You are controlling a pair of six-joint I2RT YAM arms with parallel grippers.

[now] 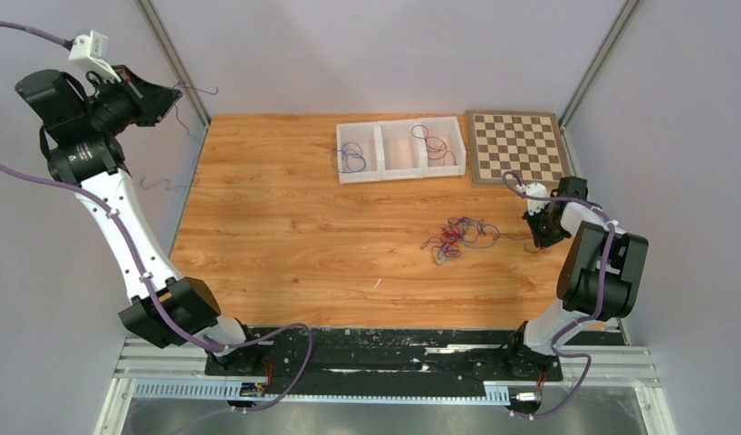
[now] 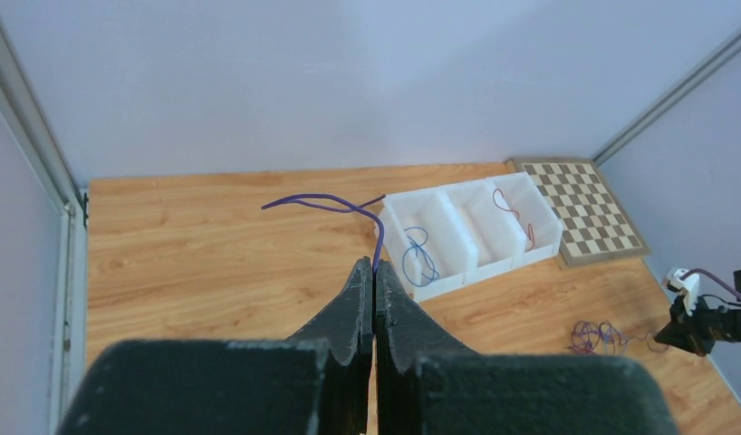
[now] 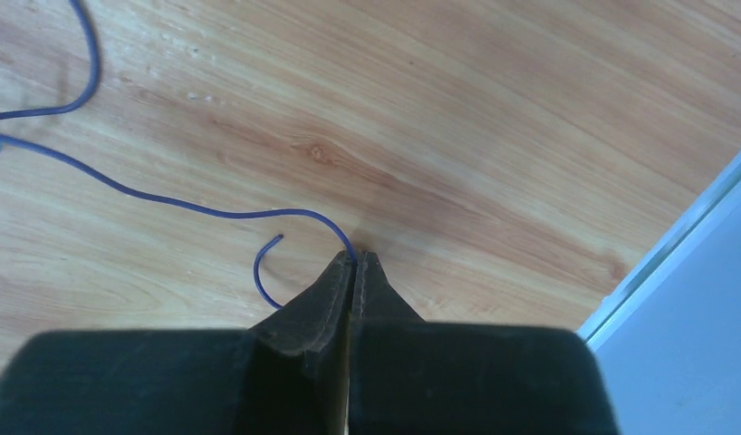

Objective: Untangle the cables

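Left gripper (image 2: 374, 268) is pinching a dark purple strand (image 2: 323, 200) right at its tips. The right gripper (image 3: 356, 259) is clamping a blue-purple strand (image 3: 195, 210) that's trailing back toward the tangle (image 1: 453, 237) sitting mid-table. My take: the purple one is looking free, so it's probably heading for the tray (image 1: 382, 149). I'd be lowering it in slowly while the right side is anchoring its end flat. The left arm is reaching high over the far-left corner with its wrist held nearly level. The right arm is folding low, with its fingertips down near the table's right edge.
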